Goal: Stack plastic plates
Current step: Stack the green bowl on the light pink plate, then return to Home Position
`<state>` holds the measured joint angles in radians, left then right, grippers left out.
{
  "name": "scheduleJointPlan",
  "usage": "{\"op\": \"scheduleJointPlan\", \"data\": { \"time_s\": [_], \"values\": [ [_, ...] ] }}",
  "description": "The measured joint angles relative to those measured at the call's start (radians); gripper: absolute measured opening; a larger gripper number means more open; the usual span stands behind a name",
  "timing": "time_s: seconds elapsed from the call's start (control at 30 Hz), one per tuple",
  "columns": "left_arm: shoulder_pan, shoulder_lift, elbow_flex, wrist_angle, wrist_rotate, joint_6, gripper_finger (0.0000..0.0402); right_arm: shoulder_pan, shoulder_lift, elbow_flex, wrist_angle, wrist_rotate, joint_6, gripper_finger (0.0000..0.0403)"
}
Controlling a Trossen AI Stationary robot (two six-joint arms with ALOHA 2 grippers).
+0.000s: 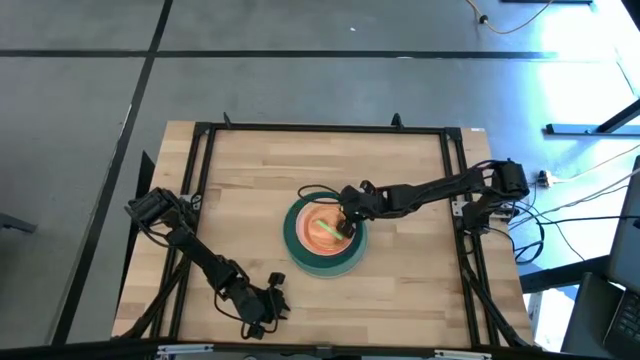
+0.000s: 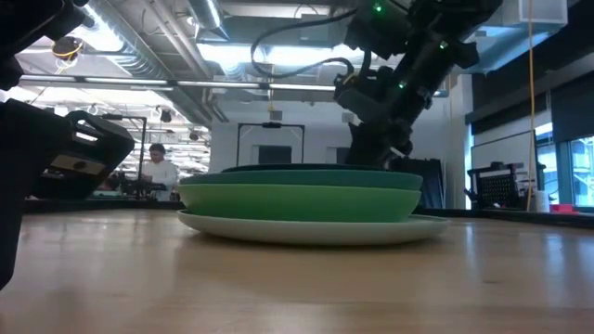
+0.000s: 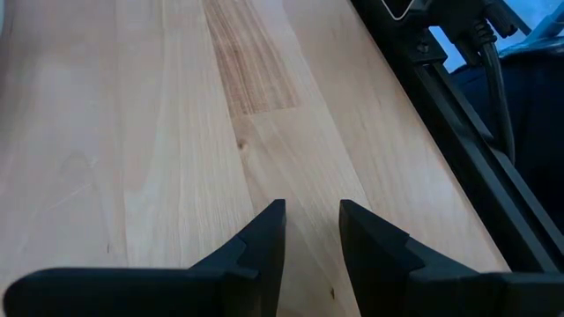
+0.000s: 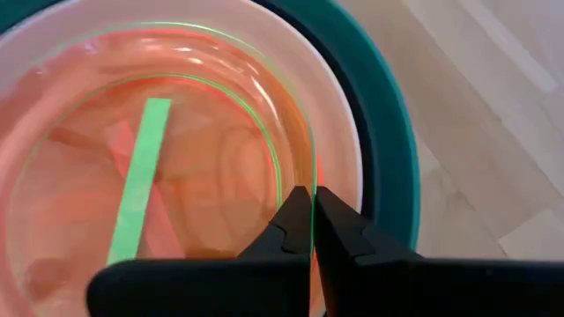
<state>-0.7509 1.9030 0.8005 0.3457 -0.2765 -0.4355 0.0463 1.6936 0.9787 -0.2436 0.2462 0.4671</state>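
Note:
The plates form one stack (image 1: 325, 238) at the table's middle. In the low view a pale grey-blue plate (image 2: 306, 229) lies on the wood, with a green plate (image 2: 297, 201) and a teal plate (image 2: 306, 176) on it. The right wrist view shows the teal rim (image 4: 392, 141), a peach plate (image 4: 339, 132), and translucent orange-red plates (image 4: 203, 167) under a clear lime plate (image 4: 225, 53). My right gripper (image 1: 346, 226) is over the stack's right side, shut on the lime rim. My left gripper (image 1: 266, 310) waits open near the table's near-left part, above bare wood (image 3: 313, 211). My right gripper pinches the lime plate's thin rim (image 4: 310, 180) between its two fingertips (image 4: 339, 224), on the side of the stack toward the table's right. The fingers come from above, slanting in from the right. The plate lies nested in the stack's top; whether it is raised I cannot tell.
A black metal frame (image 1: 320, 128) runs around the wooden table (image 1: 400, 300), with bare wood on every side of the stack. The frame rail (image 3: 476, 185) lies close beside my left gripper. A person (image 2: 160, 172) stands far back in the room.

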Motion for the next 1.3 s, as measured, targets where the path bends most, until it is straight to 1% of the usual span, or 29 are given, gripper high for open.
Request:
{"op": "scheduleJointPlan", "data": {
  "time_s": [0.17,0.27,0.5,0.6,0.7,0.77,0.87,0.93,1.0,1.1,1.17,1.3],
  "values": [
    [0.000,0.000,0.000,-0.001,0.000,0.000,0.0103,0.000,0.000,0.000,0.008,0.000,0.001,0.0001],
    [0.000,0.000,0.000,-0.001,-0.001,0.000,0.0103,0.000,0.000,0.000,0.011,0.001,0.002,0.0009],
    [0.000,0.000,0.000,-0.001,-0.001,0.000,0.0103,0.000,0.033,0.001,0.083,-0.016,0.006,0.0061],
    [0.000,0.000,0.000,-0.005,-0.001,0.000,0.0103,0.000,0.037,-0.001,0.075,-0.020,-0.001,0.0084],
    [0.000,-0.001,0.001,-0.016,0.002,0.001,0.0103,-0.001,0.014,-0.001,0.051,-0.022,-0.025,0.0099],
    [0.000,-0.018,0.001,-0.052,0.007,0.001,0.0103,0.000,-0.020,0.005,0.053,-0.023,-0.050,0.0104],
    [0.000,-0.074,0.000,-0.156,0.003,0.001,0.0103,0.009,-0.081,0.012,0.027,-0.022,-0.057,0.0106],
    [-0.001,-0.129,-0.003,-0.244,-0.017,0.000,0.0103,0.021,-0.122,0.012,0.008,0.003,-0.079,0.0106],
    [-0.005,-0.197,-0.003,-0.308,-0.070,0.009,0.0103,0.040,-0.161,0.012,-0.019,0.040,-0.086,0.0106],
    [-0.005,-0.298,-0.002,-0.377,-0.169,0.065,0.0103,0.078,-0.205,0.013,-0.053,0.074,-0.099,0.0106],
    [0.000,-0.359,-0.004,-0.396,-0.217,0.111,0.0103,0.107,-0.231,0.013,-0.076,0.086,-0.108,0.0106],
    [0.026,-0.489,-0.042,-0.394,-0.246,0.215,0.0103,0.170,-0.259,0.013,-0.130,0.155,-0.116,0.0106]
  ]
}}
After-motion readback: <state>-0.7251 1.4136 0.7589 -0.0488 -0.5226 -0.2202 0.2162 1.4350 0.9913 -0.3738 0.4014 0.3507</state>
